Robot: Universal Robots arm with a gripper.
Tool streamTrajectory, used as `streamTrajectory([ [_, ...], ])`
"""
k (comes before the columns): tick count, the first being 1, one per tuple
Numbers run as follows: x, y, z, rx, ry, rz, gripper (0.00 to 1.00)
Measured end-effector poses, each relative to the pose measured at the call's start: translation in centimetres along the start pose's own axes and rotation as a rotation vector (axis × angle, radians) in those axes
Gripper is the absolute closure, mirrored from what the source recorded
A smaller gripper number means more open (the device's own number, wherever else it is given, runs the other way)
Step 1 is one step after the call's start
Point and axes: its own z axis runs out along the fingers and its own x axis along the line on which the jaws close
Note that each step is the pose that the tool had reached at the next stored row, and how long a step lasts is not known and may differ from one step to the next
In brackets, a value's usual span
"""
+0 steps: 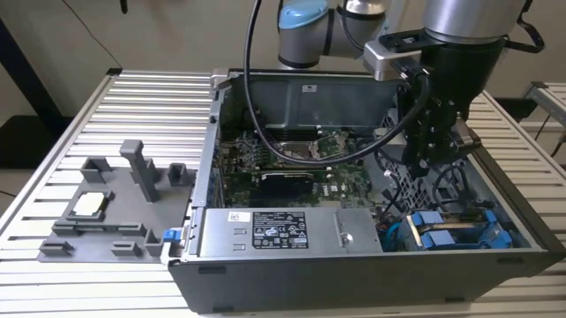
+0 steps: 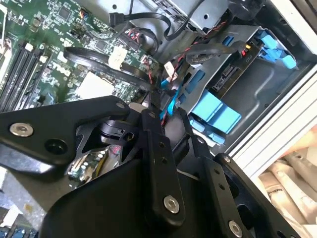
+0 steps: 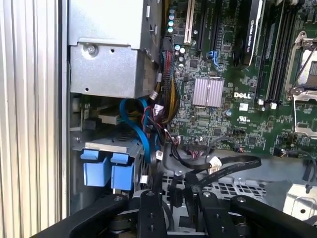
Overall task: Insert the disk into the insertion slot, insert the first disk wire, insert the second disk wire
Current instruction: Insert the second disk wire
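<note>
In the exterior view one black gripper, grip state untellable, hangs inside one open grey computer case near one blue-framed silver-grey disk seated in the grey metal insertion slot; the second wrist view shows two blue end tabs, as does the first wrist view.

This is a robotics test lab. An industrial arm stands over an opened computer case on a ribbed aluminium counter, beside a grey fixture.

On the counter, the open case stood at the exterior view's right of the parts tray; inside, the power-supply box sat beside the insertion slot, the motherboard behind, my claw above.
</note>
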Motion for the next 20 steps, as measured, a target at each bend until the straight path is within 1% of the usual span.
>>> streamTrajectory([
  [2, -0.01, 0.08, 0.05, 0.0048, 0.0071, 0.0, 0.69],
  [3, -0.01, 0.11, 0.08, 0.0078, 0.0104, 0.0, 0.76],
  [6, -0.02, 0.16, 0.14, 0.0172, 0.0191, 0.0, 0.76],
  [8, -0.03, 0.18, 0.18, 0.0241, 0.0229, 0.0, 0.76],
  [11, -0.04, 0.21, 0.26, 0.0316, 0.0246, 0.0, 0.76],
  [13, -0.05, 0.23, 0.32, 0.0347, 0.0248, 0.001, 0.76],
  [16, -0.05, 0.26, 0.39, 0.0368, 0.0251, 0.001, 0.76],
  [20, -0.06, 0.28, 0.41, 0.0369, 0.025, 0.001, 0.76],
])
